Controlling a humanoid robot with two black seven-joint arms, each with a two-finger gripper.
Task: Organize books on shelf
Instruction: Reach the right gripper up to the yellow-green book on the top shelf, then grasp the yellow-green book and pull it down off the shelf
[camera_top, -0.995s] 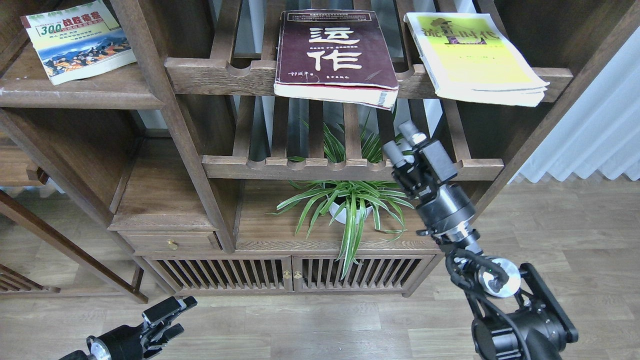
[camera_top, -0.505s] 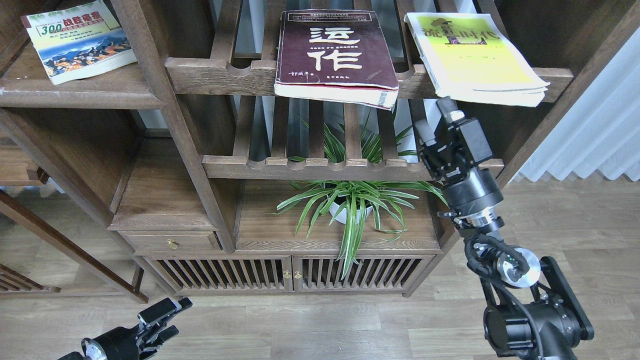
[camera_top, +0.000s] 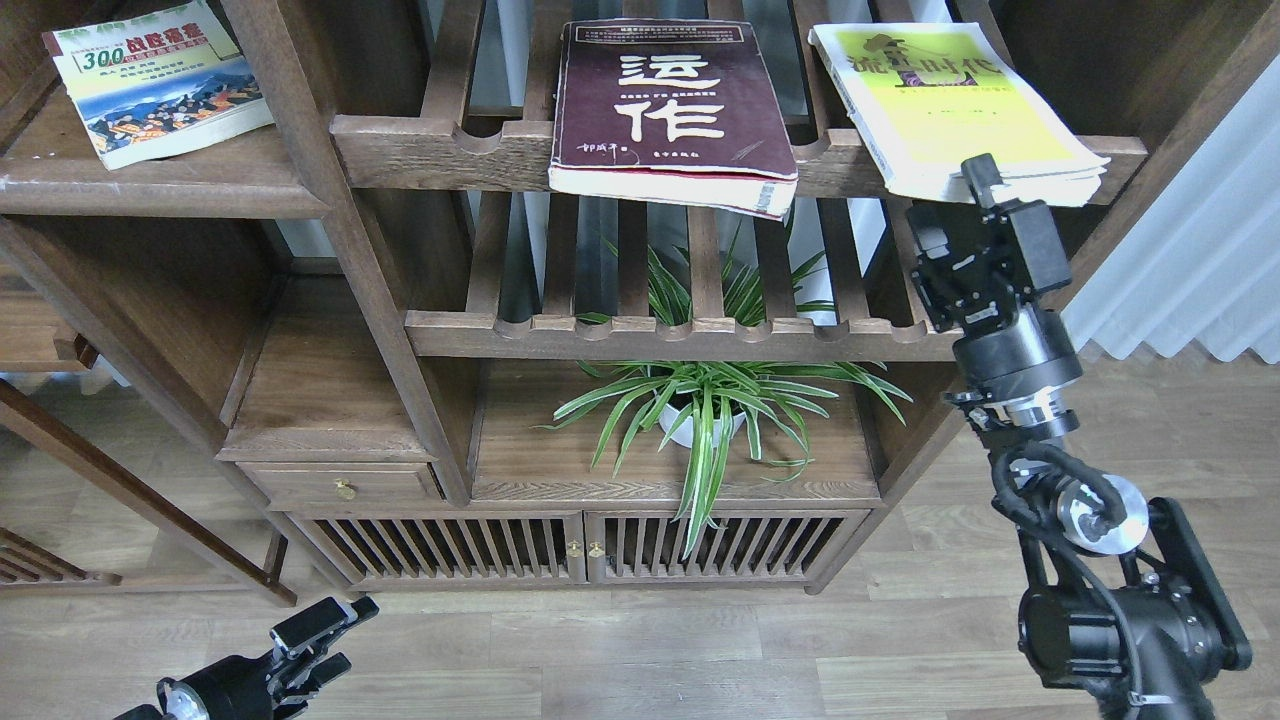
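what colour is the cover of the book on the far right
Yellow-green with a white edge, clearest in the head view.

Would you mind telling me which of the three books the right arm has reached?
The yellow-green book, rightmost on the slatted rack: the right gripper is at its front edge, clear of the others.

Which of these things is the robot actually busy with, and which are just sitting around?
Part of the job:
- yellow-green book, with the right gripper at its front edge
- maroon book
- "300" book
- solid shelf under the "300" book

Just there:
- potted plant
- slatted racks
- curtain
- left gripper, low and idle
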